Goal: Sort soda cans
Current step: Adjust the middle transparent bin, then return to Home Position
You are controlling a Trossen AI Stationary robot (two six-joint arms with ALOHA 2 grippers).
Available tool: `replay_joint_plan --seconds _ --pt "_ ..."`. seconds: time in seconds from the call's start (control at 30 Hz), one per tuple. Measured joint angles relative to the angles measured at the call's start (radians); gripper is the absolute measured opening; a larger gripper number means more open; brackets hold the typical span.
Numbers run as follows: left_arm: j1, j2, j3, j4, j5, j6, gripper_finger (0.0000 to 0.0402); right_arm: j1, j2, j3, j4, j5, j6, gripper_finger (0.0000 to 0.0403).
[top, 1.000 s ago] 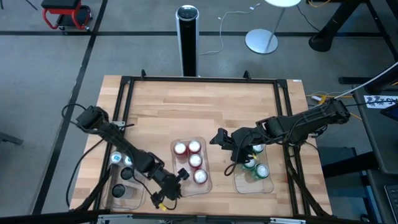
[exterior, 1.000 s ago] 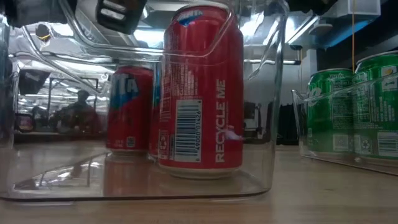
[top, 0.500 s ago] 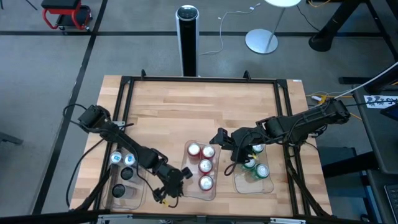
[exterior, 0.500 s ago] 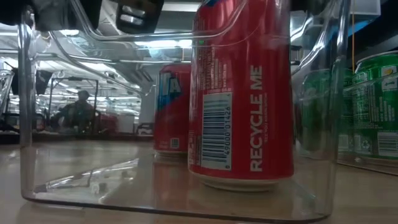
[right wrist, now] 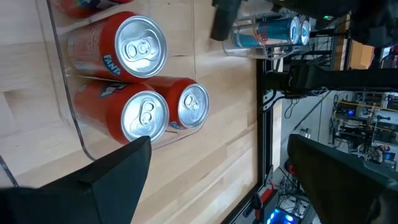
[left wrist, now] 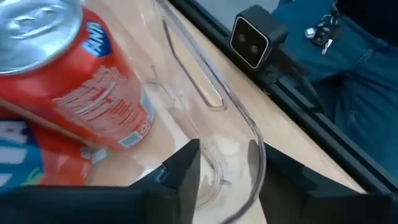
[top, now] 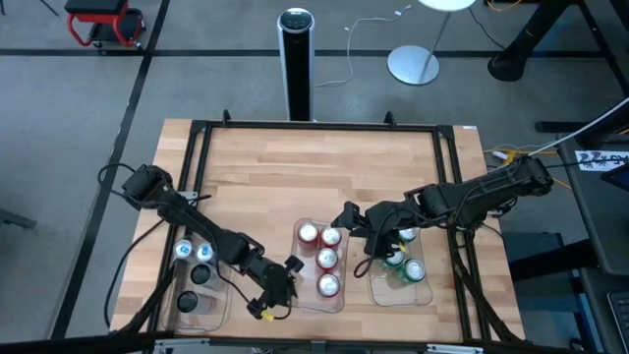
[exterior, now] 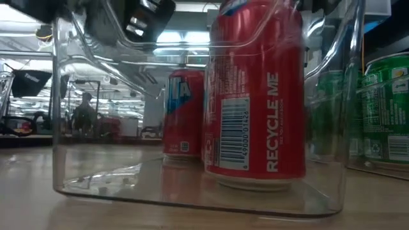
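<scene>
Four red cans (top: 324,259) stand upright, long axes vertical, in the clear tray (top: 304,295), which has slid toward the green cans' tray (top: 426,293). At its near rim the left gripper (top: 280,295) has partly parted jaws astride the wall, seemingly releasing. Beyond, the right gripper (top: 346,218) hovers wide, empty.

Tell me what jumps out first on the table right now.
Four red cans stand in the clear middle tray, with the left gripper straddling that tray's near rim. Green cans fill the right-hand tray, where the right gripper hovers open between the two trays.
</scene>
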Motion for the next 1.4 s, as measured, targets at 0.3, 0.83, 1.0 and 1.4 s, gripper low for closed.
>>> replay_joint_plan --seconds 0.3,0.83,1.0,1.4 --pt "0.0 -0.129 0.0 -0.095 -0.007 -0.032 0.0169 -0.001 0.0 0.0 0.004 0.004 0.0 0.0376" --pt "0.179 -0.54 -0.07 -0.21 -0.235 0.006 0.0115 -0.084 -0.001 0.0 0.156 0.062 -0.029 0.0376" --pt "0.311 -0.713 -0.191 -0.154 -0.242 0.003 0.0098 -0.141 -0.014 -0.003 0.153 0.047 -0.056 0.0376" --pt "0.495 -1.105 -0.457 -0.043 -0.246 0.018 0.0084 -0.271 -0.286 -0.279 0.402 -0.06 -0.054 0.0376"
